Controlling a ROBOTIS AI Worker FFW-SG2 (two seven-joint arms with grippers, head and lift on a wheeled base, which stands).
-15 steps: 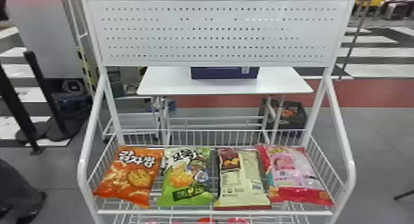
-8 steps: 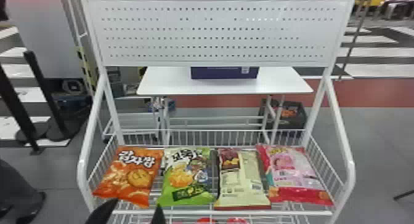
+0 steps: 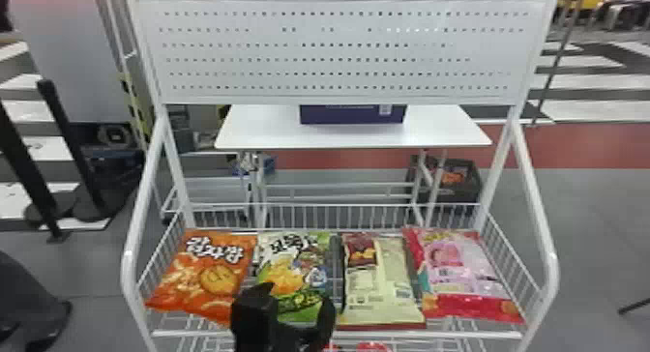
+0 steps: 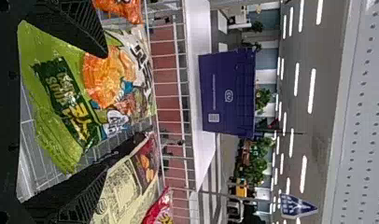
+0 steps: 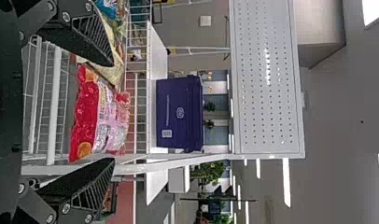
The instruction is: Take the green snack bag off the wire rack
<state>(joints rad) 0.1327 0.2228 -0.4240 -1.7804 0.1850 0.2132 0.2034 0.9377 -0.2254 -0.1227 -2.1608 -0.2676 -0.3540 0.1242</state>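
Snack bag (image 3: 295,271), green with a picture of orange chips, lies face up on the wire rack (image 3: 435,334), second from the rack's left edge, its top end near the back wire wall and its bottom end near the front edge. The left end effector (image 3: 298,298) stands at the rack's front edge, over the lower part of that bag; its fingers are spread wide, with much of the green wrapping visible between them in the left wrist view. Whether either finger touches the bag cannot be told. Just left of the bag sits an orange packet (image 3: 208,273), along the rack's left edge and reaching toward the front left corner. To its right, past a dark strip, a cream packet (image 3: 377,288) lies with its printed panel up, and a pink packet (image 3: 459,278) fills the space toward the right edge and front right corner. The right end effector (image 5: 114,113) has its fingers apart with nothing gripped; the pink packet appears between them in its wrist view. Red items (image 3: 373,346) show beneath the front edge, lower down. Above the rack's back edge rises a white perforated board (image 3: 338,51). Behind the rack stands a white table (image 3: 353,136) carrying a dark blue box (image 3: 353,115), with a dark crate (image 3: 476,179) on the floor behind the right side.
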